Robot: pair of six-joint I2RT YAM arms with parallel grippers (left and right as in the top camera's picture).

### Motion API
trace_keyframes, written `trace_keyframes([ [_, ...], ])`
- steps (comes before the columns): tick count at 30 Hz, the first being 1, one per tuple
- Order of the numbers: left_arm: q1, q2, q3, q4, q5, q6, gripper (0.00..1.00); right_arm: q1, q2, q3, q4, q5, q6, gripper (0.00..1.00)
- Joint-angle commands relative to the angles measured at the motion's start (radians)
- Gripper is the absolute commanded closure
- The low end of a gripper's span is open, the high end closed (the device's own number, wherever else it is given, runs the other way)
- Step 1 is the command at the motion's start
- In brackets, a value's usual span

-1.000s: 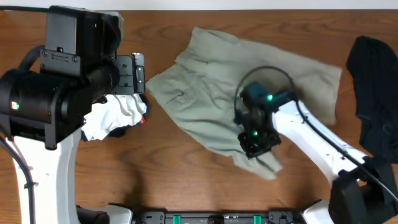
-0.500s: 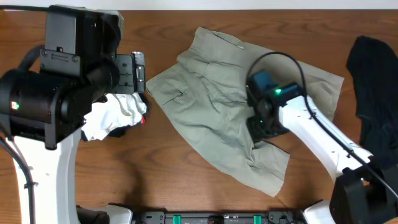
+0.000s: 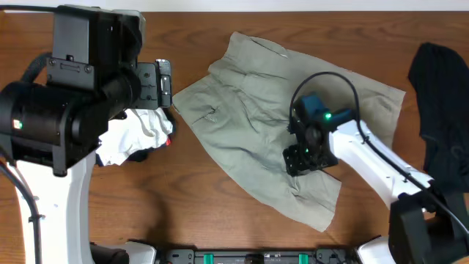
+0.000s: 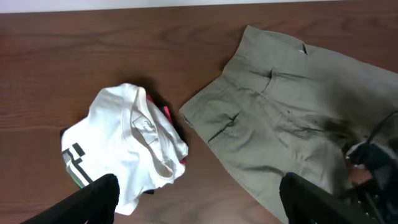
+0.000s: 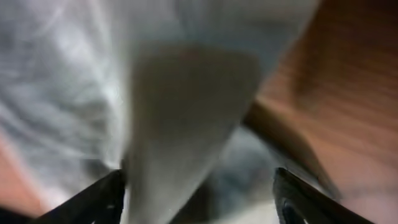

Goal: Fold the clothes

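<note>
A khaki pair of shorts lies spread and wrinkled across the middle of the brown table. My right gripper hovers low over the lower right part of the shorts. In the right wrist view its jaws stand wide apart, open, with a blurred fold of the khaki cloth right under them and nothing pinched. My left gripper is open and held high, between a crumpled white shirt and the shorts, touching neither.
The white shirt sits in a heap with a dark and a red piece under it, at the left below my left arm. A black garment lies bunched at the table's right edge, next to the right arm.
My right gripper has opened and let go of the khaki cloth. The lower edge of the shorts now lies spread further towards the front. The left arm has not moved.
</note>
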Motion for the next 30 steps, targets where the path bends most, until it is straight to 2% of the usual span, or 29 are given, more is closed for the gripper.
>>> trace_keyframes([
  [1,0.000,-0.005,-0.004,0.002,-0.012,0.003,0.15,0.017,-0.001,-0.080,0.069,-0.032,-0.084,0.37],
  [3,0.000,-0.005,-0.004,0.002,-0.012,0.003,0.15,0.016,-0.001,-0.113,0.109,-0.086,-0.099,0.53],
  [5,0.000,-0.005,-0.004,0.002,-0.012,0.003,0.15,0.017,-0.001,-0.123,0.111,-0.148,-0.135,0.81],
  [7,0.000,-0.005,-0.004,0.003,-0.012,0.003,0.14,0.015,-0.003,-0.121,0.094,-0.158,-0.137,0.98],
  [9,0.000,-0.005,-0.004,0.005,-0.012,0.002,0.12,0.001,-0.008,-0.110,0.058,-0.048,-0.029,0.99],
  [12,0.000,-0.005,-0.004,0.010,-0.012,0.002,0.11,-0.044,-0.009,-0.082,-0.051,0.262,0.226,0.99],
  [14,0.000,-0.005,-0.004,0.013,-0.012,0.002,0.11,-0.090,-0.009,-0.072,-0.082,0.399,0.319,0.99],
  [16,0.000,-0.005,-0.004,0.016,-0.012,0.002,0.11,-0.145,-0.009,-0.071,-0.060,0.444,0.356,0.99],
  [21,0.000,-0.005,-0.004,0.018,-0.012,0.002,0.11,-0.297,-0.009,-0.068,0.112,0.436,0.349,0.99],
  [24,0.000,0.000,-0.004,0.015,-0.011,0.002,0.11,-0.372,-0.009,-0.049,0.214,0.325,0.248,0.97],
  [27,0.000,0.008,-0.006,-0.003,-0.003,0.002,0.11,-0.441,-0.009,0.009,0.206,0.192,0.190,0.83],
  [30,0.000,0.019,-0.006,-0.027,-0.003,0.002,0.11,-0.498,-0.009,0.099,0.098,0.038,0.146,0.66],
])
